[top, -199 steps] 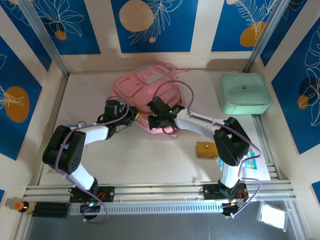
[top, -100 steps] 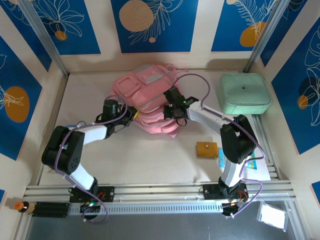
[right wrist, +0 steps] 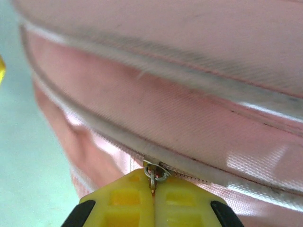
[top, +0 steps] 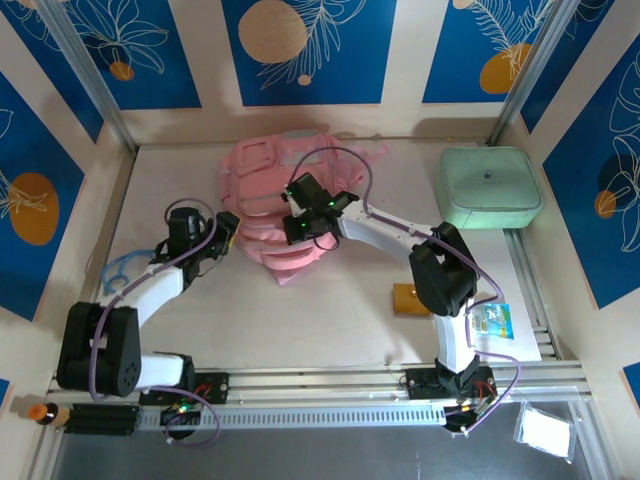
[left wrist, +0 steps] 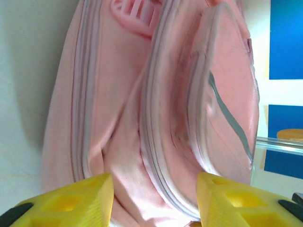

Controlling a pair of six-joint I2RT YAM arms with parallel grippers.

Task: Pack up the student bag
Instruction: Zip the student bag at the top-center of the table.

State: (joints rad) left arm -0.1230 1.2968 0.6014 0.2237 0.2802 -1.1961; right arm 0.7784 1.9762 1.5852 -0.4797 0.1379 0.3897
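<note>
The pink student bag (top: 262, 178) lies at the back middle of the table, flat with its front pockets facing up. My right gripper (top: 300, 226) is at the bag's near edge, shut on a small metal zipper pull (right wrist: 152, 174) that sits on a grey-trimmed zipper line. Its yellow fingers (right wrist: 123, 203) press together around the pull. My left gripper (top: 224, 232) stands just left of the bag, open. Its yellow fingers (left wrist: 80, 201) are spread apart with nothing between them, and the bag's zipper seams (left wrist: 156, 142) lie just ahead.
A mint-green rounded case (top: 489, 187) stands at the back right. A small orange-brown pouch (top: 410, 298) and a printed packet (top: 492, 320) lie near the right arm's base. A pale blue loop (top: 118, 268) lies by the left arm.
My left gripper opened and drew back to the left, off the bag. My right gripper moved left along the bag with the zipper pull, and the bag's near end swung to the left.
</note>
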